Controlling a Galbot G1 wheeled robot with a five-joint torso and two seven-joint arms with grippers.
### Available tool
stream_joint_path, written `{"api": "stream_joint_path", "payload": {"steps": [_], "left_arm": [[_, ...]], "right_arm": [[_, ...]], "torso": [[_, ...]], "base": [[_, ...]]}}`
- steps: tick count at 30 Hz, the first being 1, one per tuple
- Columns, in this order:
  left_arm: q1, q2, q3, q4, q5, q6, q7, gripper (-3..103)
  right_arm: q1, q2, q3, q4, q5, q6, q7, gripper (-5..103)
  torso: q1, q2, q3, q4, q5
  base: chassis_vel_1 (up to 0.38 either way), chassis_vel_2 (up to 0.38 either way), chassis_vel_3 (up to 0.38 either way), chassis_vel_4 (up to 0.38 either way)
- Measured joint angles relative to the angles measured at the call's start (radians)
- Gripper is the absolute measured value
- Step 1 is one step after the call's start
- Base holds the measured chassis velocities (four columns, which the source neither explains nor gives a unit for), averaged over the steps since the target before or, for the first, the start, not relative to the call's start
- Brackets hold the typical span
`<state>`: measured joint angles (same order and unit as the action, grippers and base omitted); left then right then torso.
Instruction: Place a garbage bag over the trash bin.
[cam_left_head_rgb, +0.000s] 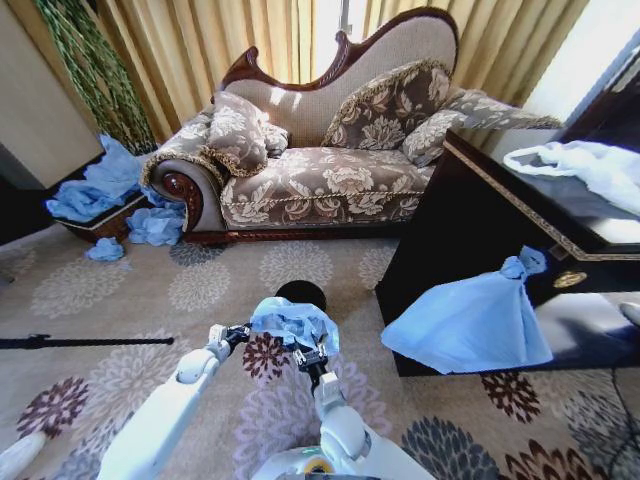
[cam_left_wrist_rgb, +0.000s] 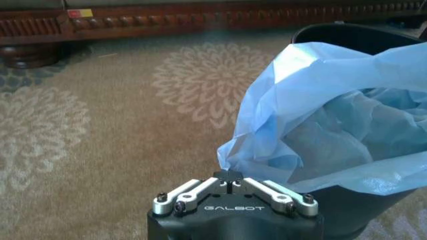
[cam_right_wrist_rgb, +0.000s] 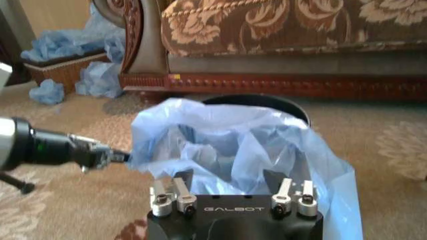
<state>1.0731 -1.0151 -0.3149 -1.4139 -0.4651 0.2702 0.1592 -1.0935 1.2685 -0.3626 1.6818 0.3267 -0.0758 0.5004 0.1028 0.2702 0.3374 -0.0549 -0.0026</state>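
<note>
Carpet (cam_left_head_rgb: 120, 330) patterned with rosettes, bearing a tripod leg at far left and loose blue bags by a basket (cam_left_head_rgb: 100, 222) beyond. Left gripper (cam_left_head_rgb: 236, 335) at the near-left edge of the bag, jaws closed to a pinch on a fold of the plastic, as confirmed from the left wrist view, where the fingers (cam_left_wrist_rgb: 230, 179) meet on the film's lowest corner. Held so, in this reading, to keep that side of the mouth stretched outward. Garbage bag (cam_left_head_rgb: 293, 322) spread open over the near half of the trash bin (cam_left_head_rgb: 302, 294), far rim of the bin uncovered and black; bag mouth puffed and wrinkled, part sunk inside the bin, part draped outside on the near right. Right gripper (cam_left_head_rgb: 311, 356) just beside the bag's near edge, jaws apart in the right wrist view with plastic lying between and around the fingers (cam_right_wrist_rgb: 180, 180); firm hold not confirmed. Judged as mid-fitting: two opposed holds to draw the opening wide, far rim not yet covered. Sofa (cam_left_head_rgb: 330, 170) behind, dark cabinet (cam_left_head_rgb: 470, 230) at right, larger knotted blue bag (cam_left_head_rgb: 478, 320) leaning against its front, white bag (cam_left_head_rgb: 590, 165) on top; none of these in contact with the work.
</note>
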Motion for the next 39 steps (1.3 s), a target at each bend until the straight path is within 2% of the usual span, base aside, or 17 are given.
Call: {"api": "stream_joint_path", "payload": {"steps": [3,5,7,10,13,14,16,18,19,21,23,25,28,32,34,35,39], "left_arm": [[-0.001,0.001,0.000,-0.001,-0.002,0.000,0.000,0],[-0.001,-0.001,-0.001,-0.005,-0.003,0.001,-0.001,0],[0.000,-0.001,0.000,-0.006,-0.003,0.001,-0.001,0],[0.000,-0.001,-0.001,-0.011,-0.003,0.002,-0.002,0],[0.001,-0.001,-0.001,-0.013,-0.004,0.002,-0.002,0],[0.003,-0.001,-0.001,-0.016,-0.004,0.003,-0.002,0],[0.003,-0.001,-0.001,-0.016,-0.004,0.003,-0.002,0],[0.004,-0.001,-0.001,-0.019,-0.005,0.003,-0.003,0],[0.004,-0.001,-0.001,-0.019,-0.005,0.003,-0.003,0],[0.002,-0.001,-0.001,-0.019,-0.006,0.003,-0.003,0],[0.002,-0.001,-0.001,-0.020,-0.006,0.003,-0.003,0],[0.001,-0.002,-0.001,-0.023,-0.007,0.004,-0.003,0],[0.001,-0.002,-0.001,-0.025,-0.008,0.004,-0.003,0],[0.006,0.000,-0.003,-0.033,-0.014,0.004,-0.003,0],[0.006,0.000,-0.003,-0.034,-0.015,0.004,-0.003,0],[0.009,0.002,-0.004,-0.036,-0.019,0.005,-0.003,0],[0.010,0.003,-0.005,-0.036,-0.019,0.005,-0.003,0]], "right_arm": [[0.008,-0.004,-0.012,-0.012,0.012,-0.003,-0.001,74],[0.023,-0.003,-0.025,-0.039,0.016,-0.005,-0.006,90],[0.026,-0.002,-0.028,-0.047,0.018,-0.005,-0.007,90],[0.038,0.012,-0.032,-0.082,0.018,0.001,-0.013,100],[0.043,0.020,-0.030,-0.098,0.014,0.006,-0.017,100],[0.047,0.025,-0.028,-0.114,0.011,0.011,-0.019,90],[0.048,0.026,-0.027,-0.119,0.009,0.012,-0.019,90],[0.047,0.027,-0.025,-0.128,0.002,0.017,-0.020,74],[0.047,0.027,-0.025,-0.128,0.002,0.017,-0.020,74],[0.043,0.029,-0.025,-0.133,-0.001,0.019,-0.020,64],[0.042,0.030,-0.024,-0.135,-0.002,0.021,-0.020,64],[0.038,0.038,-0.021,-0.153,-0.015,0.031,-0.023,47],[0.037,0.047,-0.016,-0.169,-0.021,0.037,-0.027,42],[0.042,0.065,0.003,-0.214,-0.035,0.056,-0.035,20],[0.043,0.066,0.004,-0.215,-0.036,0.057,-0.035,20],[0.043,0.064,0.006,-0.216,-0.038,0.060,-0.036,10],[0.039,0.059,0.005,-0.210,-0.043,0.062,-0.036,2]], "torso": [[0.000,0.000,0.000,-0.0001,0.0000],[0.000,0.000,0.000,0.0000,-0.0001],[0.000,0.000,0.000,-0.0001,-0.0001],[0.000,0.000,0.000,0.0000,-0.0001],[0.000,0.000,0.000,0.0000,0.0000],[0.000,0.000,0.000,0.0000,0.0000],[0.000,0.000,0.000,0.0000,-0.0001],[0.000,0.000,0.000,0.0000,0.0000],[0.000,0.000,0.000,0.0000,0.0000],[0.000,0.000,0.000,-0.0001,-0.0001],[0.000,0.000,0.000,-0.0001,-0.0001],[0.000,0.000,0.000,-0.0001,-0.0001],[0.000,0.000,0.000,0.0000,-0.0001],[0.000,0.000,0.000,0.0000,0.0000],[0.000,0.000,0.000,0.0000,0.0000],[0.000,0.000,0.000,0.0000,0.0000],[0.000,0.000,0.000,-0.0001,-0.0001]], "base": [[0.000,0.000,0.000,0.000],[0.000,0.000,0.000,0.000],[0.000,0.000,0.000,0.000],[0.000,0.000,0.000,0.000],[0.000,0.000,0.000,0.000],[0.000,0.000,0.000,0.000],[0.000,0.000,0.000,0.000],[0.000,0.000,0.000,0.000],[0.000,0.000,0.000,0.000],[0.000,0.000,0.000,0.000],[0.000,0.000,0.000,0.000],[0.000,0.000,0.000,0.000],[0.000,0.000,0.000,0.000],[0.000,0.000,0.000,0.000],[0.000,0.000,0.000,0.000],[0.000,0.000,0.000,0.000],[0.000,0.000,0.000,0.000]]}}
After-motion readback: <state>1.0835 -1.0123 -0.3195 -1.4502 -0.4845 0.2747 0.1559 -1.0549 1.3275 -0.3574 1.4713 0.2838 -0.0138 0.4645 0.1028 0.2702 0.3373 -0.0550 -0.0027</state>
